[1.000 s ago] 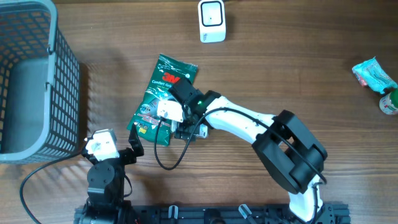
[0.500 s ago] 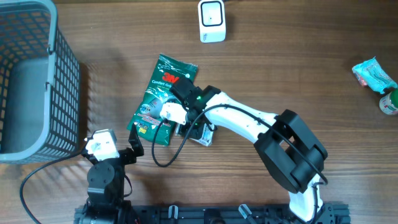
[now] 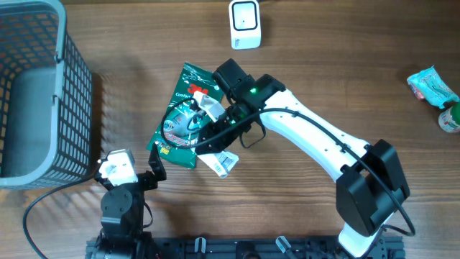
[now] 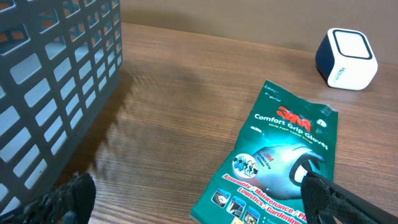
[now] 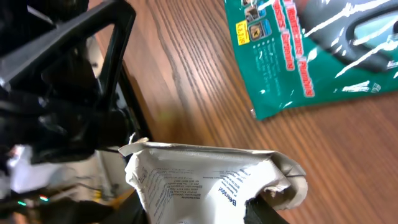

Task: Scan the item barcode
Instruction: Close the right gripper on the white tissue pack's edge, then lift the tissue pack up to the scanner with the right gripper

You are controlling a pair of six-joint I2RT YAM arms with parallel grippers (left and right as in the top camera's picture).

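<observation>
My right gripper (image 3: 213,147) is shut on a small white packet (image 3: 221,163) with fine black print, held well above the wood at the lower right corner of the green glove package (image 3: 188,108). In the right wrist view the packet (image 5: 211,177) is crumpled between the jaws of my right gripper (image 5: 205,214), with the green package (image 5: 323,50) lying flat beyond it. The white scanner (image 3: 245,24) stands at the table's far edge, well apart from the packet. My left gripper (image 4: 199,205) is open and empty near the front edge, facing the green package (image 4: 280,155).
A grey mesh basket (image 3: 36,93) stands at the far left, close to the left arm. A teal packet (image 3: 431,85) and a bottle (image 3: 451,117) lie at the right edge. The scanner (image 4: 346,59) also shows in the left wrist view.
My right gripper has closed on the white packet and raised it, and the arm has swung up and over the green package. The left arm has not moved.
</observation>
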